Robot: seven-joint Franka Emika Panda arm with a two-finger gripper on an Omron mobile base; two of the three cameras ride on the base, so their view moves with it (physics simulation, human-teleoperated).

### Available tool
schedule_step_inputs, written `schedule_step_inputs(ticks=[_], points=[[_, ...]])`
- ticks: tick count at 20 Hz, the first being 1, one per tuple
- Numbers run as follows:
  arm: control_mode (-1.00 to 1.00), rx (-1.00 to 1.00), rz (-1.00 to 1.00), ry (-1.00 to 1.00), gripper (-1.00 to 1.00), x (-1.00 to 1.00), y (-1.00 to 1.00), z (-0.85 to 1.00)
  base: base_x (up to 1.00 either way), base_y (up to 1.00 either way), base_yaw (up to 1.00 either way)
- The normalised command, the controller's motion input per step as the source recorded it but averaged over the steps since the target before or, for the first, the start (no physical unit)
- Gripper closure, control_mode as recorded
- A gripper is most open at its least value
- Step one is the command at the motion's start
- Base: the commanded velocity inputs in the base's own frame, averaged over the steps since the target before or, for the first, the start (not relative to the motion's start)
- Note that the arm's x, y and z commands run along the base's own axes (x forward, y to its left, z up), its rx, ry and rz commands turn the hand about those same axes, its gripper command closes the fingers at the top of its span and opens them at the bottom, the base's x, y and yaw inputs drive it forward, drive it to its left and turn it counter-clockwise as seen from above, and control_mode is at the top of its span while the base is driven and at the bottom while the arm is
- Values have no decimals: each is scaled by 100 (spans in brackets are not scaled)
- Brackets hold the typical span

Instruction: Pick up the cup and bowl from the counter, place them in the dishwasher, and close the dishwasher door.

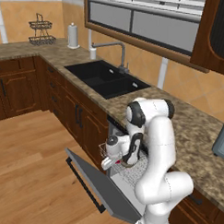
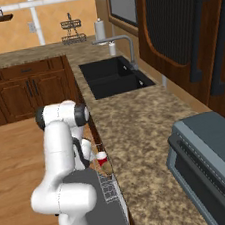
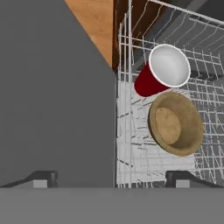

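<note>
Hovering w/ my gripper (image 3: 111, 178) spread wide, holding nothing. Cup (image 3: 162, 70) & bowl (image 3: 176, 123) sit touching in the dishwasher rack (image 3: 131, 144), so both look loaded; door (image 3: 52, 96) hangs open, prob. next to shut.

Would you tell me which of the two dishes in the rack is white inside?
The red cup; the tan bowl beside it is brown inside.

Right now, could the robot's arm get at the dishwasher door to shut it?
Probably yes. The door hangs open beside the open end effector, which holds nothing; the cup and bowl sit in the rack, but the pulled-out rack blocks the door from shutting.
</note>
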Motion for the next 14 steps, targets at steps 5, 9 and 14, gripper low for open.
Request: schedule_step_inputs(ticks=[5, 9, 14], points=[[-100, 0, -4, -22, -100, -40, 34, 100, 0, 0, 0], [-100, 0, -8, -24, -100, -25, 2, 100, 0, 0, 0], [-100, 0, -6, -29, -100, -22, 0, 100, 0, 0, 0]])
